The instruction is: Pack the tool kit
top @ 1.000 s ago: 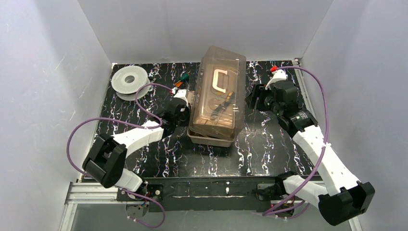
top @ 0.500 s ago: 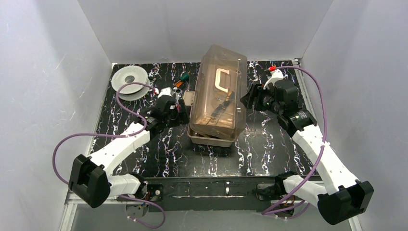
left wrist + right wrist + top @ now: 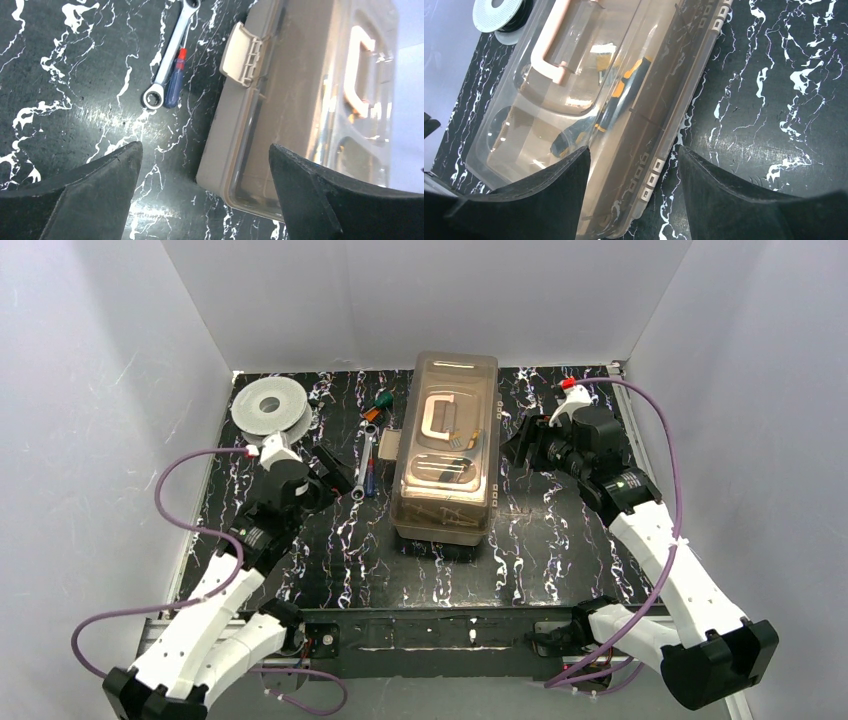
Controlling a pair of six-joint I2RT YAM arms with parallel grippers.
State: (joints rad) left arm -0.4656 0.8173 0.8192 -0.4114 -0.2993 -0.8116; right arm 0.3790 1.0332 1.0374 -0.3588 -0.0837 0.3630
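Lying beside one toolbox: one wrench

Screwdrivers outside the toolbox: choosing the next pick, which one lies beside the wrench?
The blue-handled screwdriver, right alongside the silver wrench; the green-handled one lies farther back.

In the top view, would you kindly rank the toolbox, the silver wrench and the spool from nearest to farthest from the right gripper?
From the right gripper:
1. The toolbox, directly beside it.
2. The silver wrench, past the toolbox's far side.
3. The spool, in the back left corner.
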